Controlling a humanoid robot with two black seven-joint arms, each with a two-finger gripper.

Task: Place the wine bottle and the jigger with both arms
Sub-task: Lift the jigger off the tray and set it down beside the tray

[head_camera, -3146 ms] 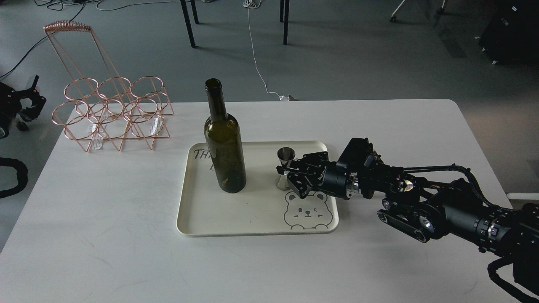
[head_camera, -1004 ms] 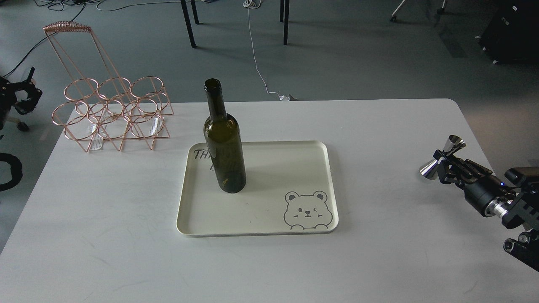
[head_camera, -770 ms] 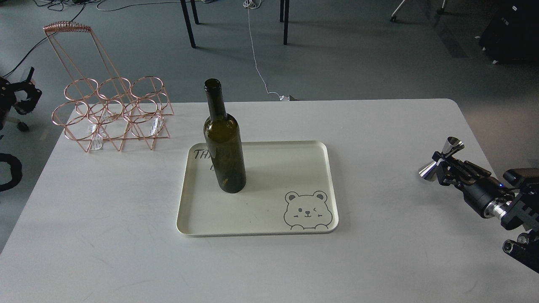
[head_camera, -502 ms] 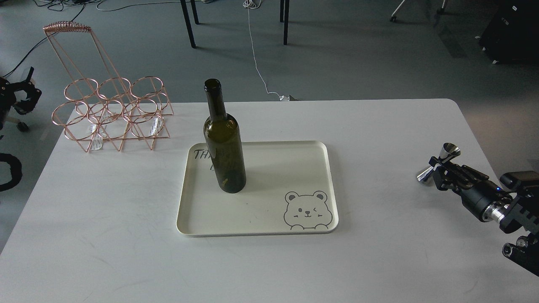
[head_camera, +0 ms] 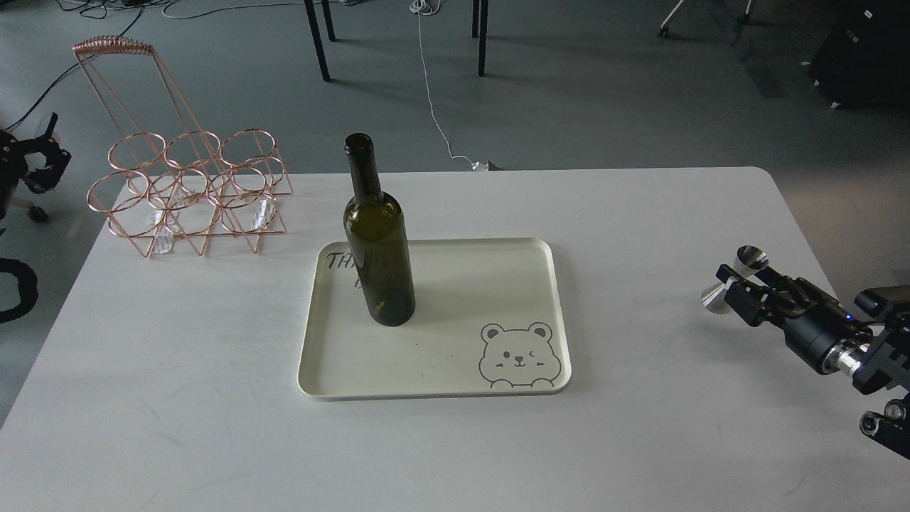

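Head view, left to right. Left claw (head_camera: 35, 160) sits off the table's left edge, small and dark; cannot tell whether its fingers are parted or closed, and it has not shifted over the last second. Copper wire rack (head_camera: 188, 188) at the far-left corner, unchanged. Wine bottle (head_camera: 377, 238) stands upright on the left part of the cream tray (head_camera: 547, 284) at mid-table, untouched. Jigger (head_camera: 732, 281) is gone from the tray, where it stood three seconds ago; it is now near the table's right edge, tilted, its waist between the opened fingers of the right claw (head_camera: 736, 288). Over the last second it has dropped lower, its bottom cone close to the table (head_camera: 640, 213); contact not discernible. Judgement: jigger placement is nearly done, the right claw already opened to release it; bottle is left for the left arm.
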